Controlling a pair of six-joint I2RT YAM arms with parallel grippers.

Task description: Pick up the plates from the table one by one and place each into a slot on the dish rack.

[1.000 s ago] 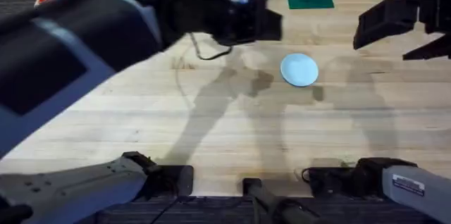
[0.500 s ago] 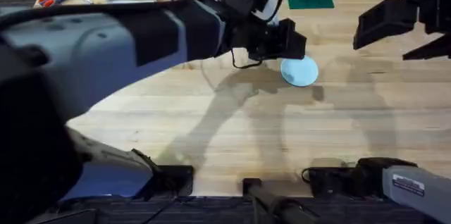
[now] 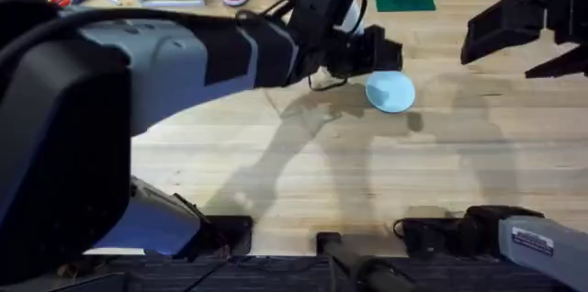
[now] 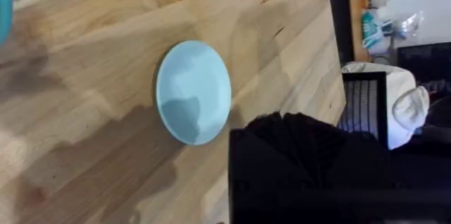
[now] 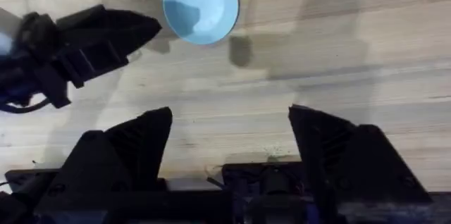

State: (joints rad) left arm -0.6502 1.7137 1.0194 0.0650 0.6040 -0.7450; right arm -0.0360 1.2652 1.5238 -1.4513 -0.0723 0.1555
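We log one light blue plate (image 3: 390,90) flat on the desk (image 3: 367,173). Left gripper (image 3: 390,53) beside it, fingers shut; right gripper (image 5: 229,146) spread wide, empty.

Smooth, matt light blue plate (image 3: 390,91) lies on grained wooden table (image 3: 303,173).

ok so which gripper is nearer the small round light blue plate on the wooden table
Left. The left gripper is right beside the small round light blue plate, at its far edge. The right gripper hangs open well off to the plate's right, with bare wooden table between them.
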